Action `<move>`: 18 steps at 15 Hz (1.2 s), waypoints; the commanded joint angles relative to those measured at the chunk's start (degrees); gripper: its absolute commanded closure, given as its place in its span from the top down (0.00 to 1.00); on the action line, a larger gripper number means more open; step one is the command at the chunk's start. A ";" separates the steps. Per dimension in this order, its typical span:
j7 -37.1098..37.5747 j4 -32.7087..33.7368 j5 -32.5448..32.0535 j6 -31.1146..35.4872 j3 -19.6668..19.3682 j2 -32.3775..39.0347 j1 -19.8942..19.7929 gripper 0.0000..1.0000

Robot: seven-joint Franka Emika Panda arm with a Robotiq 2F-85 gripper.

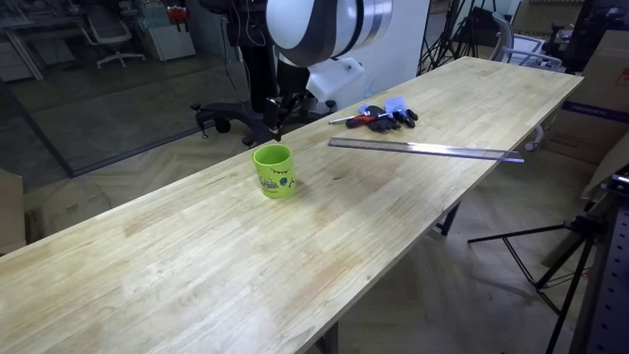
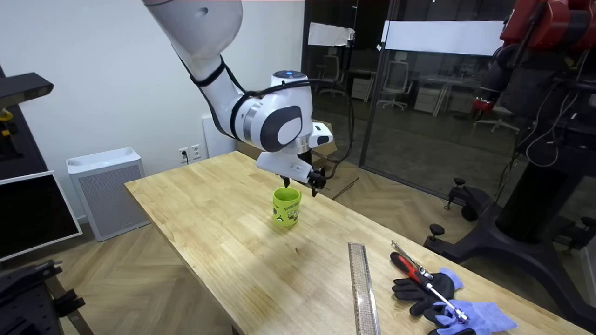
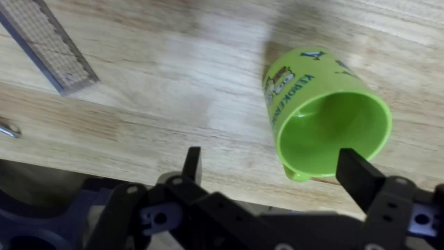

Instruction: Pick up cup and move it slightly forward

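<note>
Cup [image 1: 268,176]: in an exterior view, lime-green and slightly tapered, printed with dark figures and a string of pennants; it stands on the tabletop [image 1: 206,255] near a long edge.
Cup mouth [image 2: 286,195]: in an exterior view, turned upward, the long axis upright.
Lettering [image 3: 293,95]: in the wrist view, dark, beside a large-eyed cartoon face.
Lug [image 3: 295,175]: green, beneath the rim, pointing toward the tabletop's edge.
Hand [image 3: 270,150]: fingers spread apart, one overlapping the rim in this view; contact cannot be told.
</note>
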 commanded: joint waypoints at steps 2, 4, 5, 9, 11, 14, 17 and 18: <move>-11.88 4.31 4.94 -2.14 10.76 3.73 -8.70 1.00; -13.13 5.04 5.38 -6.26 10.96 3.91 -9.11 1.00; -13.06 5.27 5.54 -8.06 10.42 3.84 -8.92 1.00; -10.24 6.67 4.38 -14.31 5.61 3.45 -5.82 1.00; -10.24 8.25 3.60 -15.39 3.94 4.35 -4.51 1.00; -12.08 6.60 4.42 -13.68 4.18 3.74 -4.87 1.00; -12.00 7.67 3.81 -13.68 3.83 4.21 -3.93 1.00; -10.98 8.32 3.89 -14.30 3.51 4.47 -3.46 1.00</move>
